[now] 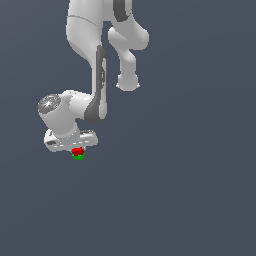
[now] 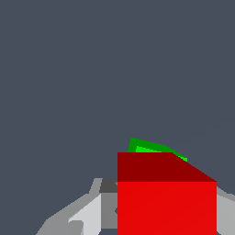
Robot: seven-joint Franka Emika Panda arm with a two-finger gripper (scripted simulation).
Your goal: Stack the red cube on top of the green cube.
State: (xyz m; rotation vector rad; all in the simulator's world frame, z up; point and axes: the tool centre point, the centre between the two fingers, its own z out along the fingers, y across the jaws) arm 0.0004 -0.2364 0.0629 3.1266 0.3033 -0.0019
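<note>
The red cube [image 1: 77, 151] sits right under my white gripper [image 1: 77, 150], between its fingers, directly above the green cube [image 1: 78, 157]. Only a thin green edge shows below the red one in the exterior view. In the wrist view the red cube [image 2: 166, 206] fills the space between the grey fingers [image 2: 87, 215], and a sliver of the green cube [image 2: 149, 147] peeks out behind it. The gripper is shut on the red cube. Whether the red cube touches the green one I cannot tell.
The flat dark grey floor [image 1: 190, 200] stretches all around the cubes. The white arm [image 1: 90, 60] rises above the gripper toward the top of the exterior view.
</note>
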